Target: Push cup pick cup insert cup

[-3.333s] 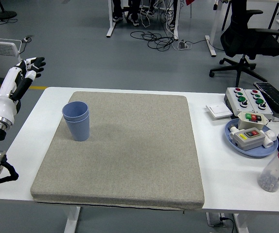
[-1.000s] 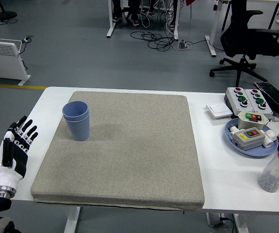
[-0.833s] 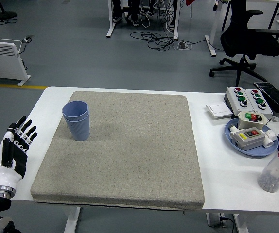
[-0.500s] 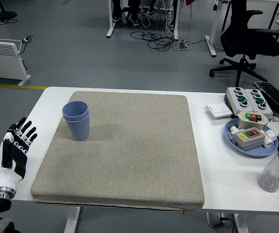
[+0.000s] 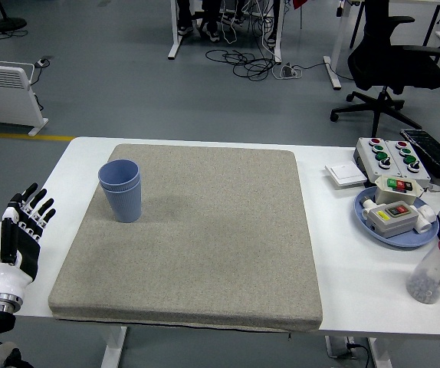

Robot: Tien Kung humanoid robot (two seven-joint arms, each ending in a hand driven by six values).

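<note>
On grey mat (image 5: 197, 238), two nested blue ribbed cups (image 5: 120, 190) upright, left hand (image 5: 17, 239) beside mat's left edge, fingers spread, empty.

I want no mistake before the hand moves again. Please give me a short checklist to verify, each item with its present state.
1. Cups nested, one inside the other, upright on the mat: ok.
2. Left hand empty, fingers spread: ok.
3. Left hand apart from the cups, low at the table's left edge: ok.
4. Mat bare apart from the cups: ok.
5. Right hand position: cannot tell, it is out of view.
6. Plate, bottle and button boxes are far right, off the mat: ok.
</note>
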